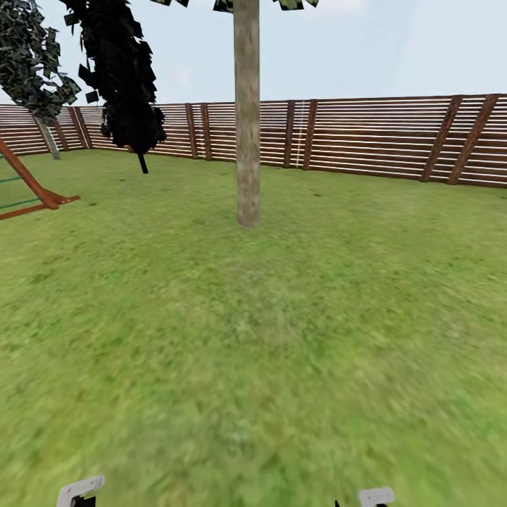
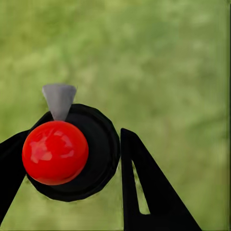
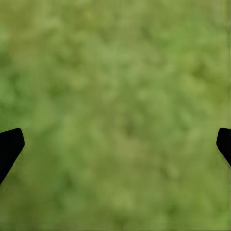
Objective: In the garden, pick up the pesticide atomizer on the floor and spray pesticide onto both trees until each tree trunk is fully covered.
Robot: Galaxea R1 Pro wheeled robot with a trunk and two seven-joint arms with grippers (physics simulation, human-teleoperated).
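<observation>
— Atomizer (image 2: pixel 67 151) looks pinched in the left gripper (image 2: pixel 72 159), doesn't it? Red ball, grey nozzle, black body, one dark finger on each side.

— Looks so from the left wrist camera. The right gripper (image 3: pixel 115 144) is spread wide — just fingertips at the edges, over grass (image 1: pixel 282 352).

— And the tree trunk (image 1: pixel 246 127)?

— Straight ahead, upright on the lawn, well short of the slatted fence (image 1: pixel 380 134). Bark looks bare of speckles, though it's too far to be sure.

— What could go wrong?

— Spraying from here, I'd guess the mist falls on turf. And the dark narrow tree (image 1: pixel 123 77) or the leaning one (image 1: pixel 32 60) to the left might be mistaken for a target.
</observation>
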